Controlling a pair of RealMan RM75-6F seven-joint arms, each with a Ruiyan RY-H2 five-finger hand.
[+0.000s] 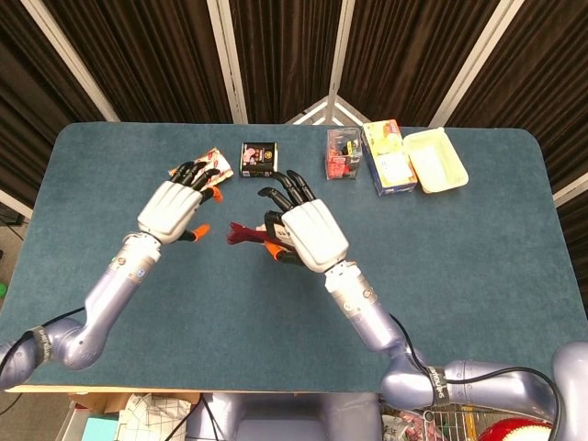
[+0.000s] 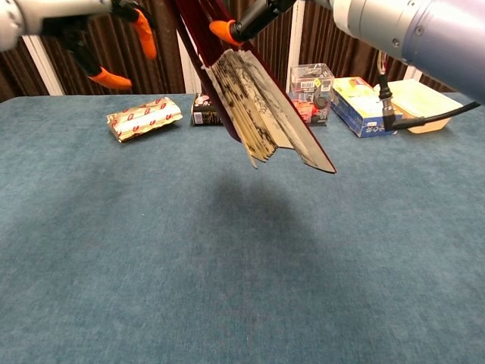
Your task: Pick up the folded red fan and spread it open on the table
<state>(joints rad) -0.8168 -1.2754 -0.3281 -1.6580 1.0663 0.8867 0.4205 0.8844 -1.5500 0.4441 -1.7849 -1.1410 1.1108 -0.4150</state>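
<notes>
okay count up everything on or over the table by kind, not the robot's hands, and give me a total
Fan: 1, the red fan, held above the table
Foil-wrapped packet: 1
Small black box: 1
Clear plastic box with red contents: 1
Blue and yellow carton: 1
Pale yellow tray: 1
Total: 6

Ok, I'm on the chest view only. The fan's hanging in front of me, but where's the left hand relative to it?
Observer: The left hand is just to the left of the red fan, not touching it.
Operator: Holding anything?
Observer: No. Its fingers are spread, and in the head view they overlap the gold packet.
Operator: And the right hand's grip?
Observer: The right hand covers most of the fan from above. Only a red end pokes out toward the left hand.
</notes>
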